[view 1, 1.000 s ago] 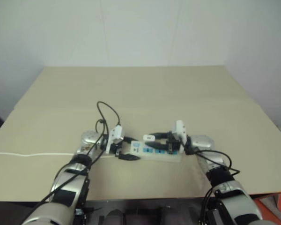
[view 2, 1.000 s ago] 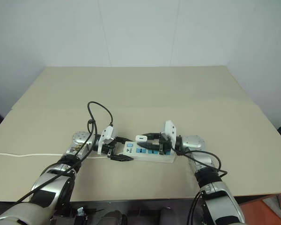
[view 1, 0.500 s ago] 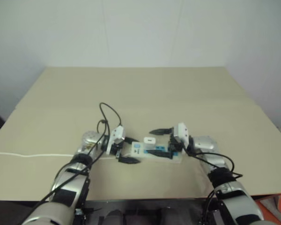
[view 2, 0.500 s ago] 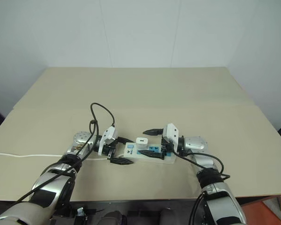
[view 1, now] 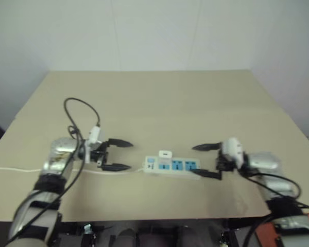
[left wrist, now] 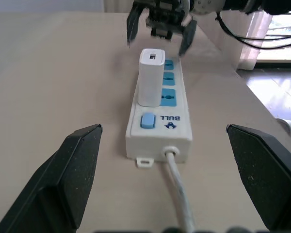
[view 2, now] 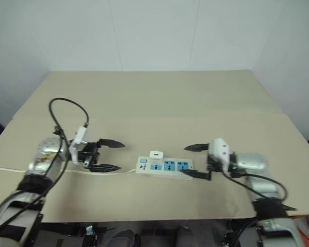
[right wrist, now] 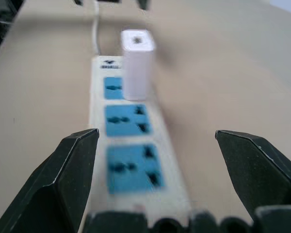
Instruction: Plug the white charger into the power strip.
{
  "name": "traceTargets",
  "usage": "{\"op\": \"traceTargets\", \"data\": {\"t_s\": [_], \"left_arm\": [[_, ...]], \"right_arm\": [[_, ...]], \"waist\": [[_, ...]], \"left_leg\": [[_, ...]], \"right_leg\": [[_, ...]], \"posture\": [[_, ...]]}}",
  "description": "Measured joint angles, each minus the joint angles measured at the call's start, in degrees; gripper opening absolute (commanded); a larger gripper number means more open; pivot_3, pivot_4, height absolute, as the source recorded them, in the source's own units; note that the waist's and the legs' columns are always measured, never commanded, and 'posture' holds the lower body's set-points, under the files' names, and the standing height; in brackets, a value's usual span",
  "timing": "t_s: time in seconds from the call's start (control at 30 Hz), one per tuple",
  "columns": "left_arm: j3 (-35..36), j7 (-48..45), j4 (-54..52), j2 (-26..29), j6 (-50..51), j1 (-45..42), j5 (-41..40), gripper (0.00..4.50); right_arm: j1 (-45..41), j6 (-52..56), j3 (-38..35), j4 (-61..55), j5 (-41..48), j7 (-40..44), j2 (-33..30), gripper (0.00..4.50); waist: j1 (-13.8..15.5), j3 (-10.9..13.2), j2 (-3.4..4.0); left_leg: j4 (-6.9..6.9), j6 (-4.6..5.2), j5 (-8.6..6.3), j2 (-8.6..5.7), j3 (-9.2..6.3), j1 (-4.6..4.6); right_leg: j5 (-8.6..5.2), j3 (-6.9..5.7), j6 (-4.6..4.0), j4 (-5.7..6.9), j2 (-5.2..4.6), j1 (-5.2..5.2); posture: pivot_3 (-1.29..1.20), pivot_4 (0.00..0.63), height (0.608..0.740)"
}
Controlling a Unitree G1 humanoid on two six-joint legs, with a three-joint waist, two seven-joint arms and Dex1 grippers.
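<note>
Both arms have drawn outward since a second ago, off the strip and to either side of it; before that, the right fingers were closed about the charger and the left ones pinched at the strip's switch end. Items now, left to right:

1. Left gripper [view 2: 104, 155]: fingers spread wide, holding nothing, hanging a little above the table and pointing along it at the strip's switch end. I judge I have let go because the bracing is no longer needed.

2. Cord [left wrist: 180, 204]: thin, white, running from the strip's switch end leftward off the table edge, passing under my left fingers.

3. Strip [view 2: 165, 168]: lying flat near the front edge, between my two grippers and apart from both. Two blue sockets are free.

4. Charger [view 2: 155, 155]: standing upright in the socket beside the switch, unsupported, which reads to me as seated and the task as good as done.

5. Right gripper [view 2: 195, 160]: fingers wide, empty, aimed back at the strip's far end.

6. Table [view 2: 159, 98]: plain tan top, otherwise bare.

7. Room: pale blank wall behind.
</note>
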Motion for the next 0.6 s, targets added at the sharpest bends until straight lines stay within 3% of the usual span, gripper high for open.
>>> {"op": "traceTargets", "data": {"t_s": [0.23, 0.6], "left_arm": [[0.1, 0.0, 0.6, 4.1, -2.5, 3.7, 0.3, 4.46], [0.1, 0.0, 1.5, 2.3, -3.0, 3.7, 0.5, 4.46]], "right_arm": [[7.2, 11.0, -6.4, -8.4, 3.8, 3.3, -14.2, 4.50], [13.3, 17.2, -8.9, -17.3, 3.6, -1.2, -16.4, 4.50]], "waist": [[0.1, 0.0, -0.02], [0.1, 0.0, -0.06]], "left_leg": [[-0.02, 0.01, -0.01, 0.03, 0.08, 0.03], [-0.01, 0.02, -0.01, 0.03, 0.09, -0.02]], "right_leg": [[-0.02, -0.02, -0.02, -0.07, 0.01, 0.06], [-0.02, -0.01, -0.01, -0.10, 0.01, 0.04]], "posture": [[0.00, 0.150, 0.740], [0.00, 0.150, 0.740]]}}
